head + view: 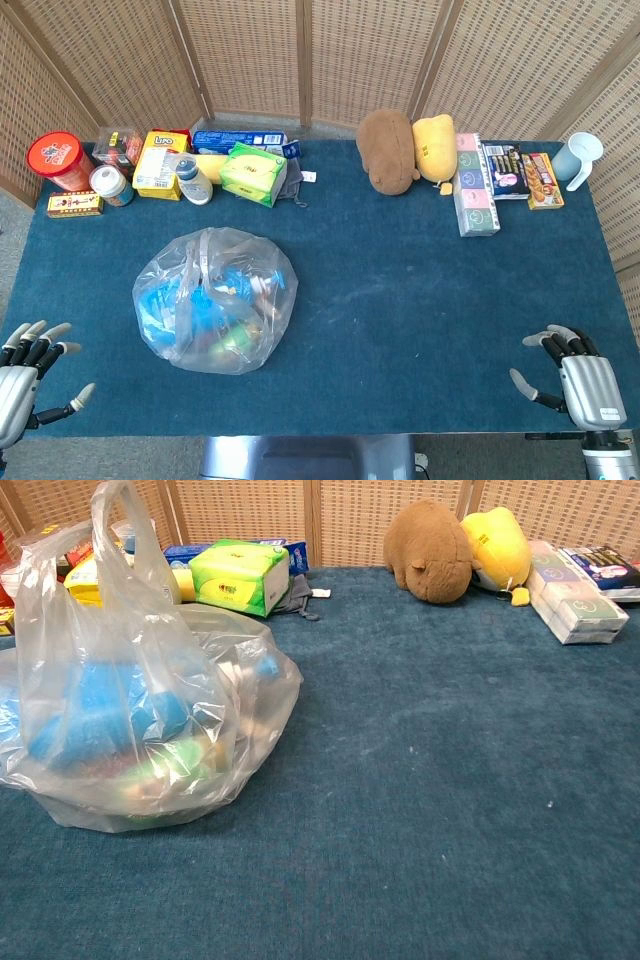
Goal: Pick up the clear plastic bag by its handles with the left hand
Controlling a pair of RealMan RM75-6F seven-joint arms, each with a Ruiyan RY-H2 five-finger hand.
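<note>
Nothing grasped yet. Left hand (28,375) resting off the near left corner of the tabletop (400,300), fingers spread and empty; right hand (580,380) likewise spread and empty at the near right corner. Neither visible from the chest view.

Clear plastic bag (215,300) sitting on the left half of the tabletop, nearer the front edge than the back, well apart from both hands. Handles (125,540) standing upright as thin loops above the bulging body, best seen from the chest view; from the head view hard to separate from the crumpled top, so exact loop openings uncertain.

Best approach, judging from this: bring the left hand in above the bag, not from the side, thread fingers through both loops together, close, then lift straight up. Catching only one loop would likely tip the load and spill it.

Film thin, glossy, wrinkled, likely to slide and collapse under pressure. Contents soft-looking blue and green packages, lumpy, giving a rounded, sagging shape. Tabletop covered in blue, short-napped cloth, probably grippy enough to hold the bag still during the reach.
</note>
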